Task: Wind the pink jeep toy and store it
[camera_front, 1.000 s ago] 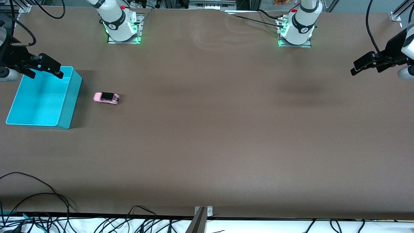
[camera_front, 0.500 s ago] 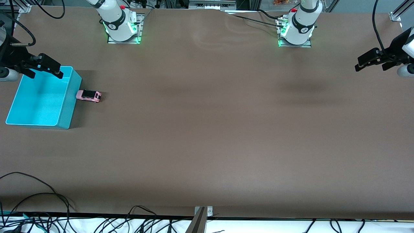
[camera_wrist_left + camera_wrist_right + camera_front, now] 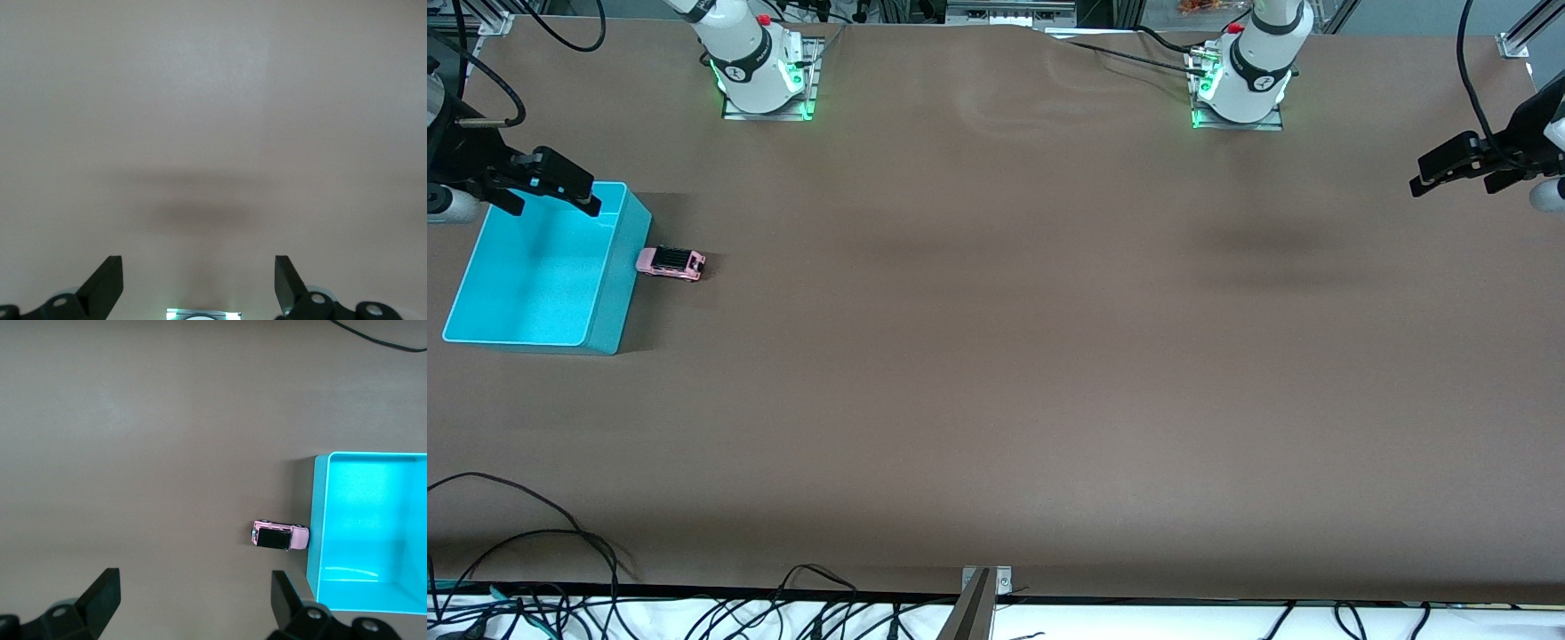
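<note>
Since a second ago the pink jeep toy (image 3: 671, 262) has rolled along the table (image 3: 996, 356) and now touches the turquoise bin's (image 3: 618, 293) outer wall. Right pincer (image 3: 565, 185) hovers over the bin, fingers apart; left pincer (image 3: 1449, 169), also spread, has drawn toward its table end.

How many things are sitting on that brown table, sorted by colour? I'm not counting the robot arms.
Pink: 1, the pink jeep toy, on the table, one end against the bin's outer wall.
Turquoise: 1, the open turquoise bin, at the right arm's end of the table.
Total: 2
</note>
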{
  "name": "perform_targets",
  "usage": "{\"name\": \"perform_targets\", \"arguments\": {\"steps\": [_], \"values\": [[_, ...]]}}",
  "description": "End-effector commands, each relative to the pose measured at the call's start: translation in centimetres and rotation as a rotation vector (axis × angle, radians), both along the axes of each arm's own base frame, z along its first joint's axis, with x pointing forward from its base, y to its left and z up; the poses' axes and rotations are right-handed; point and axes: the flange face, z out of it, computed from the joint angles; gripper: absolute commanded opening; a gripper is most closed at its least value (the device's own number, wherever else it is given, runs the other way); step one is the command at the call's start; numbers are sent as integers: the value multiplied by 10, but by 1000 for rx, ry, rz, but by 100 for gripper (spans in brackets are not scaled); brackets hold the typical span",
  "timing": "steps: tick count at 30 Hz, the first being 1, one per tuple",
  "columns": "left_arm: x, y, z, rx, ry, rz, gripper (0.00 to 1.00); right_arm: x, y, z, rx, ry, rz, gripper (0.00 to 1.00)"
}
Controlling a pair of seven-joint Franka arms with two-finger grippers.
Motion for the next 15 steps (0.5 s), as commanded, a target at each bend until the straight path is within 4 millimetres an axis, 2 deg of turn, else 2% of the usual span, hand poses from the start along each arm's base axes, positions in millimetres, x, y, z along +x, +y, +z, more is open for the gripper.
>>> {"name": "perform_targets", "arguments": {"steps": [1, 4, 7, 12, 15], "values": [[4, -4, 5, 9, 9, -34, 100, -4, -1, -1, 11, 9, -1, 100], [4, -3, 8, 8, 3, -23, 100, -3, 0, -4, 7, 14, 1, 100], [8, -3, 29, 20, -44, -23, 100, 0, -5, -9, 7, 23, -5, 100], [15, -2, 22, 16, -30, -22, 100, 5, -10, -18, 0, 40, -14, 100], [18, -6, 17, 15, -20, -31, 100, 4, -5, -18, -18, 38, -3, 100]]}}
